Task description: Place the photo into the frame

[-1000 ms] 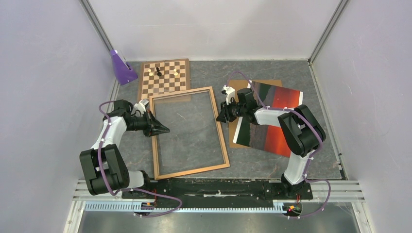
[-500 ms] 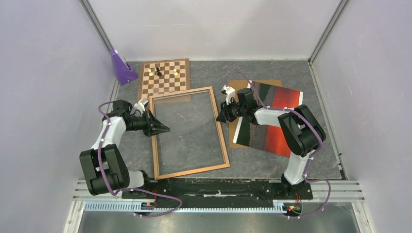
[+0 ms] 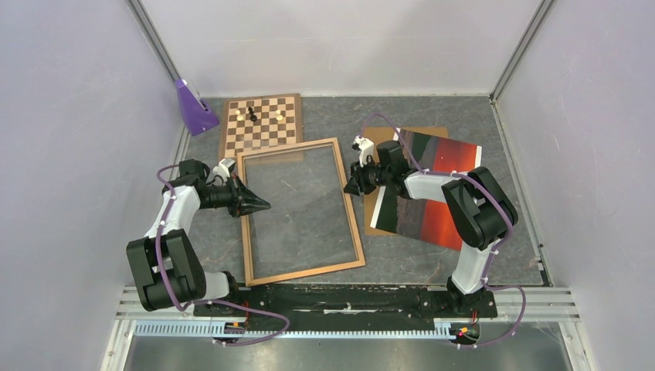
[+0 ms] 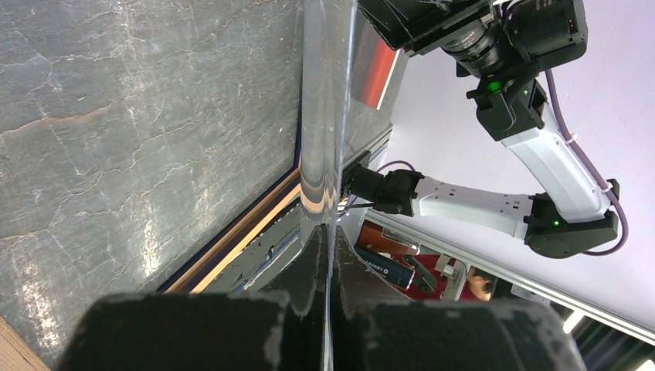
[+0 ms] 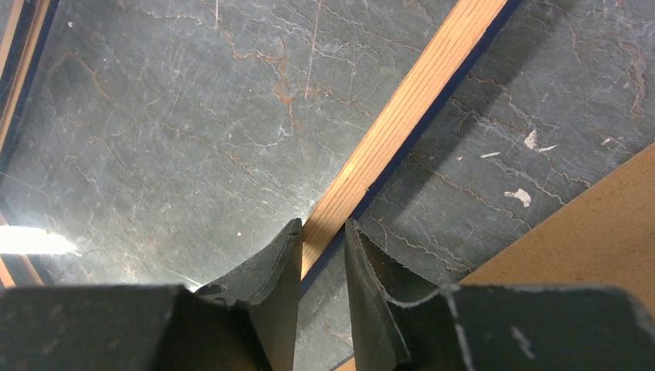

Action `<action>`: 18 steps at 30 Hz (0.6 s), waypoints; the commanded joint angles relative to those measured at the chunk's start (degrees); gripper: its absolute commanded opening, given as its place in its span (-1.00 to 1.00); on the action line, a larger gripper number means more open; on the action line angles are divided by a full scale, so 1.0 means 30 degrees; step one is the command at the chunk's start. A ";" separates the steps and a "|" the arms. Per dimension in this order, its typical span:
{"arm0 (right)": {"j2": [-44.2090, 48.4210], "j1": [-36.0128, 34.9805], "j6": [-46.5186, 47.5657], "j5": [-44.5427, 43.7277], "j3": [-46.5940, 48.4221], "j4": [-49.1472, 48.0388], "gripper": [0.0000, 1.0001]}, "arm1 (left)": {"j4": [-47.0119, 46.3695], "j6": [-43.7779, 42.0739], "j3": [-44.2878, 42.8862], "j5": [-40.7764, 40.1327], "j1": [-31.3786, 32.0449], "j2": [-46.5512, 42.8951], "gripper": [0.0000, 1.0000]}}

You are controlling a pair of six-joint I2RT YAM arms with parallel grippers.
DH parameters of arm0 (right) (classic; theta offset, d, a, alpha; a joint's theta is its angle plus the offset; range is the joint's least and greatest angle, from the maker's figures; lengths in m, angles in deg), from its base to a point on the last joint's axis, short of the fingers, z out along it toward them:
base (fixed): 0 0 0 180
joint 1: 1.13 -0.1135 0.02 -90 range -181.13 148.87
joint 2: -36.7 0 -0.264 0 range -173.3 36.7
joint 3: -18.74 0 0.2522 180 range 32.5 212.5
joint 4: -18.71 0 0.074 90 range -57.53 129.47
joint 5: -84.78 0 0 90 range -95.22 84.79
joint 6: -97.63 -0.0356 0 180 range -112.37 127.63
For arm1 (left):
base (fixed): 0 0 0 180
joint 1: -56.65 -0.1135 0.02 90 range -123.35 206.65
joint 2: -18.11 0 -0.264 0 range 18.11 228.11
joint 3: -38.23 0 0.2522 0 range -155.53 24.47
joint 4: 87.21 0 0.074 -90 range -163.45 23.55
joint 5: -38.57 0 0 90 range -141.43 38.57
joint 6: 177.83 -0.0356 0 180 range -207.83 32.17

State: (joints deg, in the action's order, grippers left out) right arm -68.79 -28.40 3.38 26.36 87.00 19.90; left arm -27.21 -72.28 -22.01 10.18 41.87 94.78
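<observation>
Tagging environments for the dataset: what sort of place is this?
Likely a lab robot cell: plain walls box in a grey tabletop, a left arm and right arm sit bolted on a rail at its near edge, with staged-looking props: chessboard, frame, photo.

table [image 3: 432, 116] grey stone | frame [image 3: 306, 272]; chessboard [image 3: 263, 124]; brown board [image 3: 423, 131]; photo [image 3: 421, 220] partly on board

The right arm [image 3: 471, 205] covers the middle of the photo [image 3: 456, 157], and the photo hides most of the brown board [image 3: 432, 131] beneath it. The chessmen [image 3: 252, 116] are too small to name. In the left wrist view the frame [image 4: 246, 232] runs into a blurred, glassy strip at the centre.
</observation>
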 commanded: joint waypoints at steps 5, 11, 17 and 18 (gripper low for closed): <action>0.0608 -0.0575 0.0363 0.0638 -0.0061 -0.0414 -0.44 | 0.0737 -0.0930 -0.0649 -0.0205 0.0012 -0.0404 -0.95; 0.0609 -0.0578 0.0392 0.0609 -0.0061 -0.0424 -0.45 | 0.0843 -0.1056 -0.0679 -0.0633 0.0052 -0.0359 -0.95; 0.0528 -0.0608 0.0373 0.0653 -0.0087 -0.0409 -0.45 | 0.0790 -0.1199 -0.0591 -0.1267 0.0065 -0.0296 -0.95; 0.0552 -0.0594 0.0391 0.0639 -0.0090 -0.0427 -0.45 | 0.0791 -0.1199 -0.0563 -0.1352 0.0065 -0.0299 -0.95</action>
State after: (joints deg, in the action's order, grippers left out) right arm -68.77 -28.62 3.65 26.14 87.00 19.85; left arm -25.57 -74.00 -22.42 6.66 41.73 94.78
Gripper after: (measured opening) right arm 0.284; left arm 0.033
